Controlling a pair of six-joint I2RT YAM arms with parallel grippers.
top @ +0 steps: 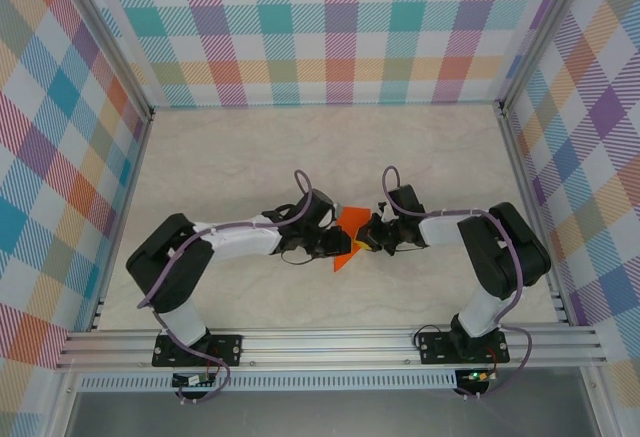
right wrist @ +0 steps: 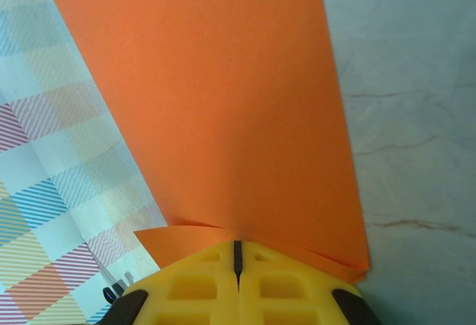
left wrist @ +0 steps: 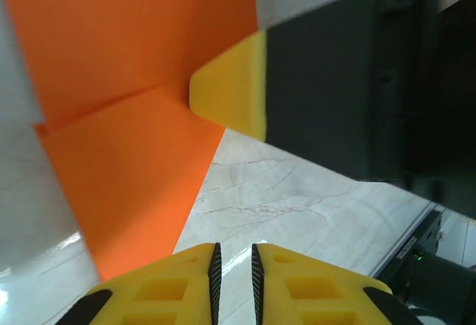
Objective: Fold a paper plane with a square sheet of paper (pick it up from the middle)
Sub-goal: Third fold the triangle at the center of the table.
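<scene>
The square sheet of paper (right wrist: 216,102) is clamped by the right gripper (right wrist: 238,252); the left gripper (left wrist: 236,258), barely parted and empty, is poised just beside it.

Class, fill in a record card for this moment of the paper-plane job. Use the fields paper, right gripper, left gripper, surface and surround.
paper: orange paper, already folded, one flap lying over the rest
right gripper: right gripper shut on the paper's near edge
left gripper: left gripper with its jaws a narrow gap apart, nothing between them, the paper ahead of its tips
surface: pale marbled table
surround: checked wall panels on three sides
</scene>
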